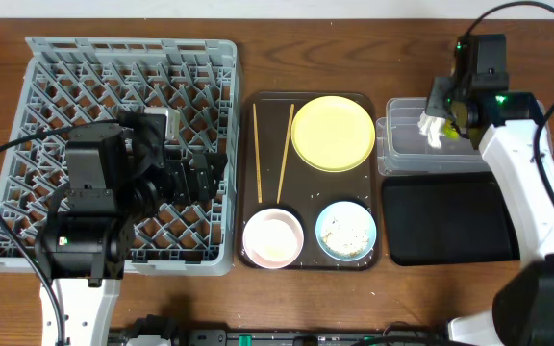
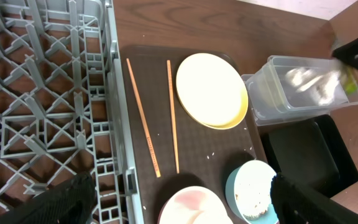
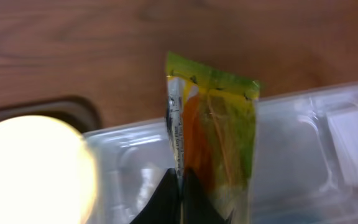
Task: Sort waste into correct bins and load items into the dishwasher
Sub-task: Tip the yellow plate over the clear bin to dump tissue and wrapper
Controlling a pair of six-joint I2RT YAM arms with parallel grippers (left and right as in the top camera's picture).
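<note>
My right gripper is shut on the edge of the green-and-yellow wrapper, which hangs down over the clear tub. The black tray lies in front of that tub. My left gripper is open and empty, hovering over the right edge of the grey dishwasher rack. The yellow plate, two chopsticks and the blue bowl with rice crumbs rest on the brown serving tray.
The left arm's dark body covers the front middle of the rack. The right arm's white link runs along the table's right side beside the black tray.
</note>
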